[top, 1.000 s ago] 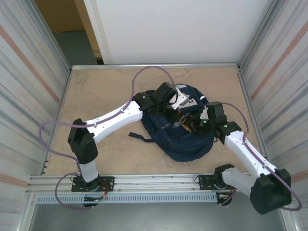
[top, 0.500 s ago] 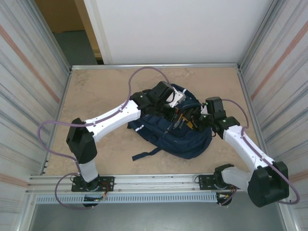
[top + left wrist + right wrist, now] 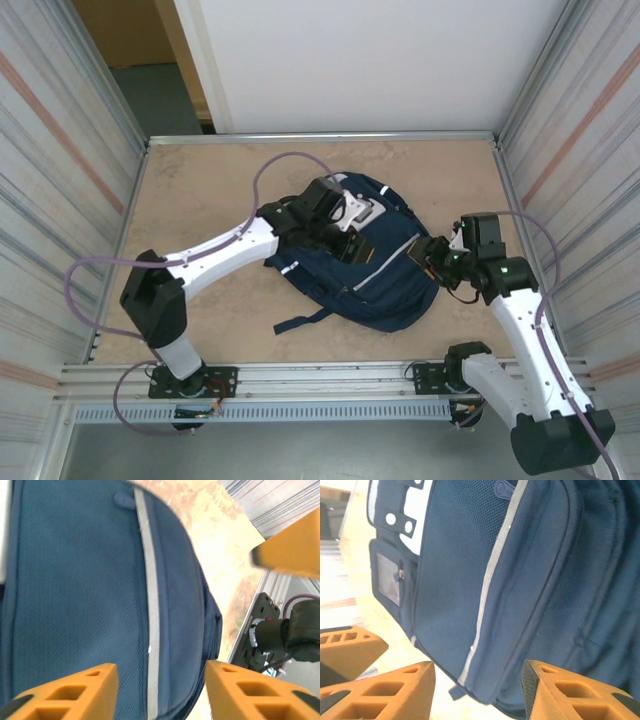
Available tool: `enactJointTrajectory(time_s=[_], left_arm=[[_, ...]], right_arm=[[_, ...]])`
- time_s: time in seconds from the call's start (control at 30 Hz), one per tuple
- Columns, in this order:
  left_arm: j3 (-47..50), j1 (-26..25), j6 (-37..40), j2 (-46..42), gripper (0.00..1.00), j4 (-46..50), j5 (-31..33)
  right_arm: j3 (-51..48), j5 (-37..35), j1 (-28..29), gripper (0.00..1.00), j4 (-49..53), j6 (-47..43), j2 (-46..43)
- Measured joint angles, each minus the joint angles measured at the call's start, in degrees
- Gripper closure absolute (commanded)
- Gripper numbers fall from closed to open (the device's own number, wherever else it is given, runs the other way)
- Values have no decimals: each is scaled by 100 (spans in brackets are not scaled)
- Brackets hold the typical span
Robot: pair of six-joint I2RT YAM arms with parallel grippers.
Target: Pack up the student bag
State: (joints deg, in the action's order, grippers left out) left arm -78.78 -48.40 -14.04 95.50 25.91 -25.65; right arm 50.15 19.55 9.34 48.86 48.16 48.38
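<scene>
Though close, student bag (image 3: 380, 280) beneath parted fingers (image 3: 75, 692).

The student bag (image 3: 385, 285) lies on the table (image 3: 200, 200), in the middle and a little to the right. Its strap (image 3: 300, 322) lies flat on the table at the bag's near left side. The left gripper (image 3: 356, 246) is over the middle of the bag. The right gripper (image 3: 422, 252) is over the bag's right side. Part of the bag lies between the two grippers. A rail (image 3: 320, 372) runs along the near edge of the table, nearer than the bag. The left arm base (image 3: 185, 380) sits by the rail on the left. The right arm base (image 3: 470, 372) sits by it on the right.
</scene>
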Motion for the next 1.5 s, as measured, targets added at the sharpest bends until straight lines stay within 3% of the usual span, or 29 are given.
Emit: enactJointTrajectory(time_s=[0.17,0.27,0.37,0.57,0.83,1.0,1.2,1.3,1.37,1.5], left_arm=[[516,83,654,-444,42,39,24],[767,114,1327,-673,28,48,308],[844,254,1606,-706,28,216,691],[756,949,173,-289,30,546,306],[1121,505,-1668,-140,33,188,-267],[1134,505,-2435,28,35,-76,-273],[1423,544,-3147,157,29,-308,-72],[1639,514,-3464,155,36,-629,13],[1805,509,-3700,157,48,-907,15],[2000,463,-4227,160,86,-1484,-17]], right_arm=[[341,-356,0,52,579,-651,39],[319,-293,0,51,636,-833,247],[127,-177,0,52,350,-885,525],[-168,-79,0,56,-297,-1034,1130],[-378,140,173,63,-1158,-1202,1849],[-411,-28,470,57,-1414,-1274,2243],[-422,-254,704,57,-1471,-1274,2371],[-501,-302,748,60,-1602,-1274,2371],[-597,-306,789,61,-1764,-1276,2424],[-684,-330,901,63,-2059,-1283,2710]])
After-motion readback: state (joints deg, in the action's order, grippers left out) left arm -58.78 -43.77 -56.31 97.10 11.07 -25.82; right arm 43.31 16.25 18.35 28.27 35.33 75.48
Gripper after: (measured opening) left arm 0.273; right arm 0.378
